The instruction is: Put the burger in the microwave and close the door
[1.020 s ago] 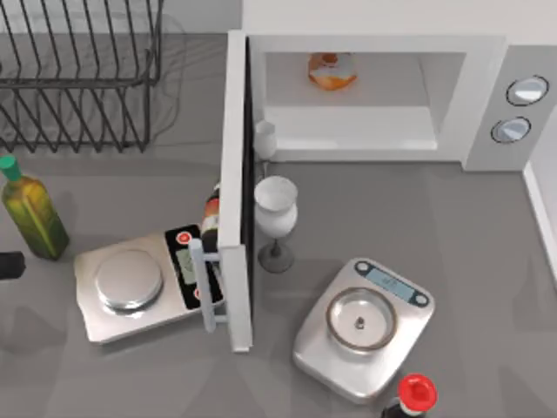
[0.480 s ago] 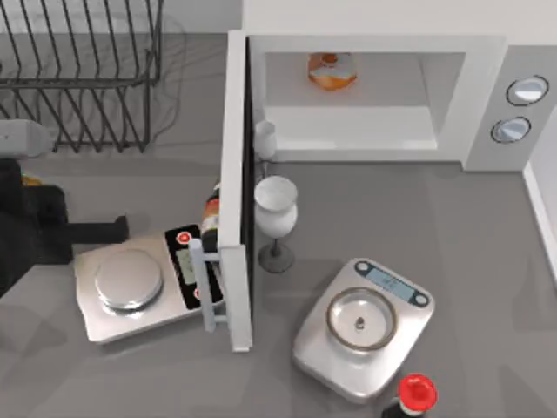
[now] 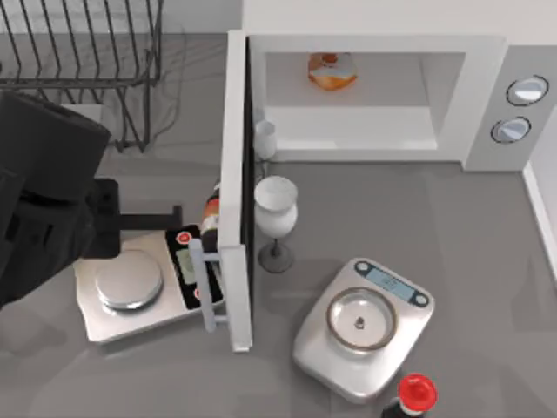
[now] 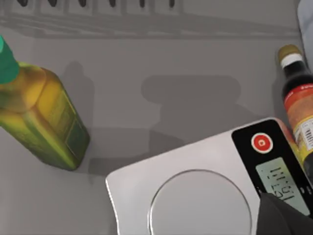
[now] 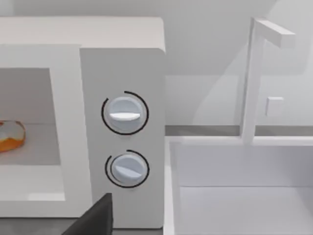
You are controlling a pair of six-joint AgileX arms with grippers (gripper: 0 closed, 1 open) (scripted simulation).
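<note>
The left arm's dark bulk (image 3: 48,196) is reaching in from the left edge of the grey counter (image 3: 452,226), its forearm lying level and pointing toward the open door; its gripper's fingers (image 3: 152,214) are sitting as a thin dark bar above the back edge of the square steel scales with a round platter (image 3: 139,283), and whether they are open or closed I cannot tell. In the left wrist view the arm's camera is looking down on those scales (image 4: 205,196), with a tilted yellow-green oil bottle with a green cap (image 4: 41,117) beside them and a dark sauce bottle with an orange label (image 4: 298,103) on the other side.

The large white boxy microwave (image 3: 374,43) is standing at the back of the counter with its tall flat white-grey door (image 3: 235,192) swung fully open, jutting out toward the front. The small round orange-tan burger (image 3: 332,70) is lying inside on the pale floor of the cavity, toward the back; the right wrist view is also catching it (image 5: 10,137) through the opening, beside the grey panel's two round knobs (image 5: 124,113).

A white wine glass (image 3: 276,209) is standing just beside the door's inner face, a second rounded steel scale (image 3: 361,326) further right, and a red-capped dark bottle (image 3: 415,394) at the front edge
</note>
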